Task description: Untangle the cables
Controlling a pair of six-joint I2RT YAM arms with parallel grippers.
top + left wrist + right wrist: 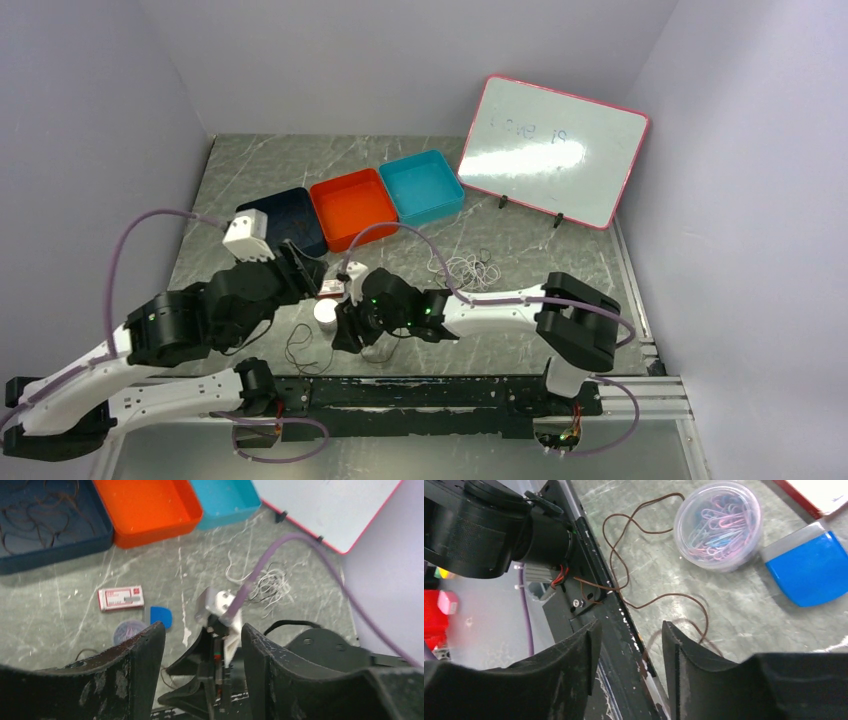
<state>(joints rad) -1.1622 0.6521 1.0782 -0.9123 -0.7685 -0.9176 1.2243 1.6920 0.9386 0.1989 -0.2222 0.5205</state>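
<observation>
Cables lie in three places: a brown cable (pixel 613 560) loops loosely on the table by the front rail (pixel 609 610), one bend lapping onto that rail. White cables (pixel 470 270) form a tangle well apart, toward the whiteboard (pixel 550 150), and dark cables (pixel 40 520) rest in the navy tray (pixel 60 550). Each strand appears very light, limp and thin, so it would likely slide under pads that close on the flat table and drag its whole loop when pulled. A raised single bend away from any crossing seems the best hold, since a pinch at a crossing would probably tighten the knot. The right gripper (pixel 630 627) hangs over the brown cable's near loop, jaws apart with nothing between them. The left gripper (pixel 202 626) is likewise parted and empty. A tub (pixel 719 525) of paper clips sits at the brown cable's far end, with a blue pad (pixel 811 567) just beside it — both could be swept along. The bend on the rail could snag there, and a lilac hose (pixel 280 550) crosses in front of the white cables in the left wrist view.
</observation>
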